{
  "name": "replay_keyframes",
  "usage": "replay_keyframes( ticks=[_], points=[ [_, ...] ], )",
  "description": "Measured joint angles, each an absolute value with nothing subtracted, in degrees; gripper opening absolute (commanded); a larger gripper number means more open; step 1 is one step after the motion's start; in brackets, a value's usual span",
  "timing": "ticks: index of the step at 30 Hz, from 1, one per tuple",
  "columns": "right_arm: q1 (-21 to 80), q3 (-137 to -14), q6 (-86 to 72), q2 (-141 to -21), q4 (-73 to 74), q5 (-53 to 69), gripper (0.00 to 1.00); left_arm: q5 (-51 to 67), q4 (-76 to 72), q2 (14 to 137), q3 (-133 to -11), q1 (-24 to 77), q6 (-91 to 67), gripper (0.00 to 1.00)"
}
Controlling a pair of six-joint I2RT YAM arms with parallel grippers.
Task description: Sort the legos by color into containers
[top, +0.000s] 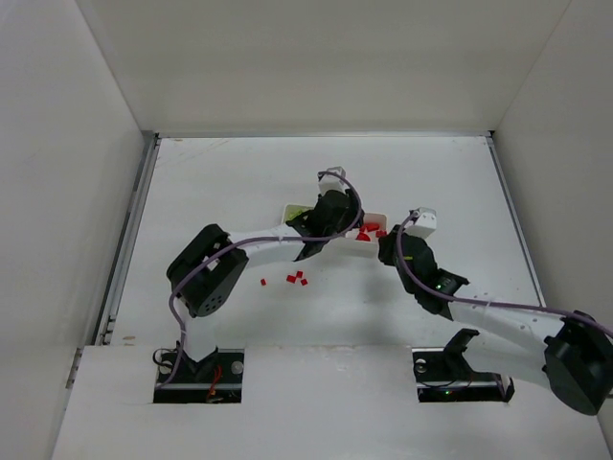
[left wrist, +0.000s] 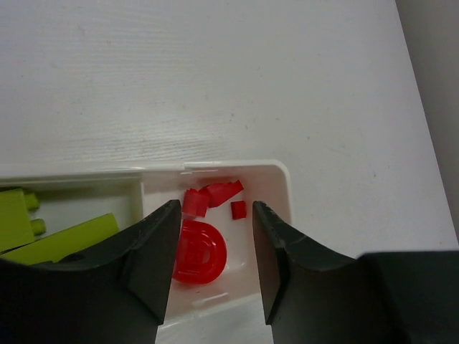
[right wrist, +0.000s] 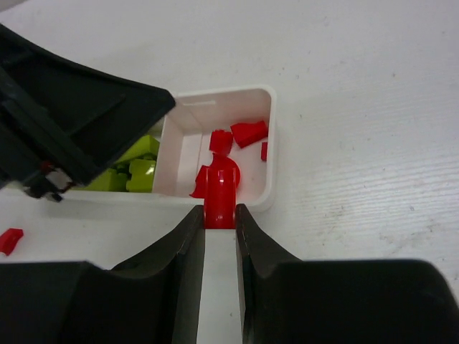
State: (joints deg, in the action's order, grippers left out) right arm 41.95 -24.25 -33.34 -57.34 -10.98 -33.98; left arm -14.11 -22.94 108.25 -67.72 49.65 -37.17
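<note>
The white tray (left wrist: 284, 188) lies mid-table. Its end compartment holds several red legos (left wrist: 224, 190) and a round red piece (left wrist: 199, 252); the neighbouring compartment holds lime-green legos (left wrist: 66, 239). My left gripper (left wrist: 215, 244) hangs open over the red compartment with nothing between its fingers. My right gripper (right wrist: 220, 216) is shut on a rounded red lego (right wrist: 221, 188) at the tray's near rim (right wrist: 271, 147), right over that same compartment. From above, the left gripper (top: 340, 222) and the right gripper (top: 386, 241) stand close together at the tray's right end.
Several small red legos (top: 295, 278) lie loose on the table in front of the tray, near the left arm; one (right wrist: 10, 240) shows at the right wrist view's left edge. White walls enclose the table on three sides.
</note>
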Motion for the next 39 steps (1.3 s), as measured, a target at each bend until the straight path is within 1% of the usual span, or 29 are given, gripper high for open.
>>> replay_keyframes(
  ticks=[4, 10, 11, 15, 17, 22, 25, 28, 31, 34, 39],
  points=[
    [41.95, -27.86, -33.41, -63.92, -10.68, -33.43, 0.25, -14.94, -22.98, 101.8, -61.52, 47.51, -36.71, 0.39],
    [41.43, -34.87, -33.26, -74.96, -12.16, -32.8, 0.28, -19.62, -23.53, 84.14, -45.98, 42.04, -36.21, 0.39],
    [41.06, -35.57, -33.21, -76.44, -12.49, -32.58, 0.3, -20.47, -23.51, 81.32, -43.53, 41.01, -36.05, 0.39],
    [39.97, -37.15, -32.82, -80.09, -13.34, -32.14, 0.51, -23.2, -21.85, 71.99, -34.74, 37.15, -35.73, 0.41],
    [39.77, -37.26, -32.49, -80.27, -13.52, -32.05, 0.56, -24.32, -20.12, 69.41, -31.59, 35.4, -35.53, 0.42],
    [39.83, -37.39, -32.16, -79.0, -14.2, -32.03, 0.56, -25.39, -17.3, 68.38, -26.2, 32.4, -35.14, 0.42],
    [41.01, -37.39, -32.34, -77.3, -14.24, -32.4, 0.56, -25.56, -15.92, 69.01, -25.21, 31.86, -34.96, 0.42],
    [44.95, -36.95, -32.86, -75.46, -15.0, -32.69, 0.56, -25.58, -15.97, 70.17, -25.19, 31.81, -34.87, 0.42],
    [50.06, -35.79, -33.28, -74.32, -15.55, -32.93, 0.58, -25.54, -16.12, 71.59, -25.06, 31.81, -34.94, 0.46],
    [54.48, -34.72, -33.91, -74.39, -15.55, -33.01, 0.59, -25.26, -16.53, 74.06, -25.06, 32.08, -34.92, 0.48],
    [59.42, -34.39, -35.29, -76.4, -15.51, -33.08, 0.6, -24.93, -16.82, 75.77, -25.1, 32.62, -34.92, 0.49]
  ],
)
